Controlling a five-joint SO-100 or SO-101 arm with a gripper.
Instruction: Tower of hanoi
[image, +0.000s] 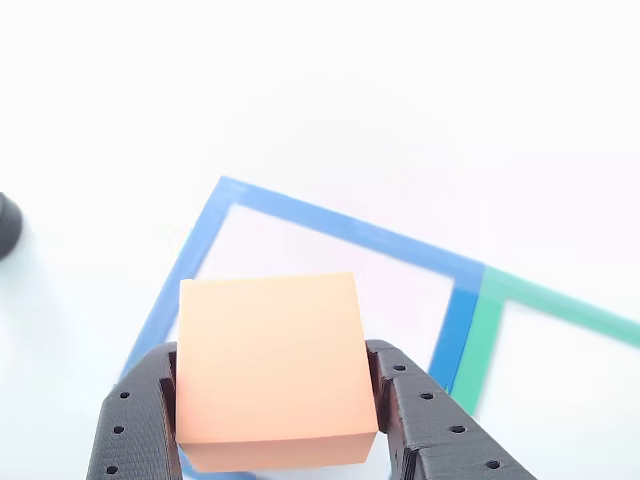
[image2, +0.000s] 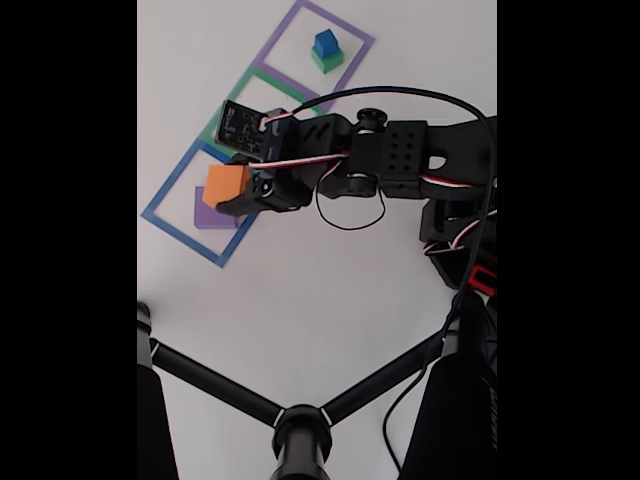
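1. The white counter (image2: 300, 300) carries three square outlines in a row; the blue outline (image: 300, 215) lies under and just ahead of the jaws (image: 278, 400)
2. The purple block (image2: 208, 215) sits inside that blue outline, directly below the jaws in the fixed view
3. The orange block (image: 268, 365) is clamped between the jaws, one finger against each side, and appears lifted clear of the purple block
4. The green block (image2: 326, 62), with the blue cube (image2: 325, 42) on top, stands well away in the purple outline (image2: 355, 35)
5. Step in hand, as I judge it: carrying orange; the next move calls for a level, centred set-down before release
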